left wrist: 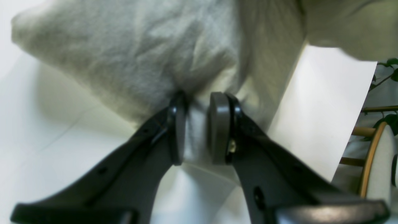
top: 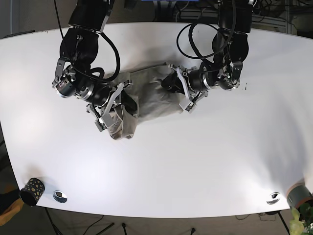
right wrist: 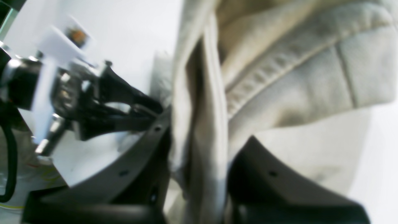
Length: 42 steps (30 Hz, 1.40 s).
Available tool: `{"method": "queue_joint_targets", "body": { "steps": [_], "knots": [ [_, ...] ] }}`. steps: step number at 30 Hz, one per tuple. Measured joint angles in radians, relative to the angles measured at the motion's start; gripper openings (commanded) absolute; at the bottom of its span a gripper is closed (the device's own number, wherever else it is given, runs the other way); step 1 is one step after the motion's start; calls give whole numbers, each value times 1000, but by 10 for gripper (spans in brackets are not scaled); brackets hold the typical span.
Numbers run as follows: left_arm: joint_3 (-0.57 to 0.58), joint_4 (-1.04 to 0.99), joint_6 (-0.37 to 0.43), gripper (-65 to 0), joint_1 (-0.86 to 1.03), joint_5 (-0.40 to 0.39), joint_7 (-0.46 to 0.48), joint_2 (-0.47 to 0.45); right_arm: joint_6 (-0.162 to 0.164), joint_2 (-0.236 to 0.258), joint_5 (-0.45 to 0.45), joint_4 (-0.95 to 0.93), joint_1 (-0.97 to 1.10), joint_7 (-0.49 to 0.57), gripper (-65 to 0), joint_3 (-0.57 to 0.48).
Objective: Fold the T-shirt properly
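T-shirt (top: 146, 100) lies bunched mid-surface (top: 195, 161), between both arms. Left end effector (left wrist: 197, 127) is nearly closed on a fabric fold; right end effector (right wrist: 199, 174) clamps a gathered edge. Cloth looks light, limp, drapes freely: best gripped at hems or seams.

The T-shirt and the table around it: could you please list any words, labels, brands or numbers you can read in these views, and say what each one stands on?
None can be read.
T-shirt: plain pale cloth, no print or tag showing.
Table: bare white, no markings.
Dark cup: pale spots only, too small to tell any lettering.
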<state>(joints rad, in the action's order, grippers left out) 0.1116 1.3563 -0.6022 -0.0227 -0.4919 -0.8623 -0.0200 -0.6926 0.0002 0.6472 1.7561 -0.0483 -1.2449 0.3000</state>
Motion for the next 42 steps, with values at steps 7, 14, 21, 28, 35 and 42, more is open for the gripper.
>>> {"method": "queue_joint_targets", "body": {
  "steps": [7, 14, 21, 28, 35, 42],
  "knots": [
    [0, 0, 0, -528, 0, 0, 0, 0, 0, 3, -5, -38, -20, 9, -385, -1],
    [0, 0, 0, -526, 0, 0, 0, 0, 3, 30, -13, -36, -18, 10, -36, -102],
    [0, 0, -1, -528, -9, -1, -5, 0, -6, 78, 14, 72, 10, 12, -82, -226],
    [-86, 23, 4, -528, -12, -99, -49, -6, -4, 130, 12, 123, 26, 10, -130, -92],
    [-116, 106, 14, -528, -16, -160, -46, -78, -4, 139, 11, 121, 82, 5, -97, -65],
    [-114, 105, 11, -528, -10, -159, -53, -165, 2, 79, 10, 54, 135, 3, -103, -174]
  ]
}}
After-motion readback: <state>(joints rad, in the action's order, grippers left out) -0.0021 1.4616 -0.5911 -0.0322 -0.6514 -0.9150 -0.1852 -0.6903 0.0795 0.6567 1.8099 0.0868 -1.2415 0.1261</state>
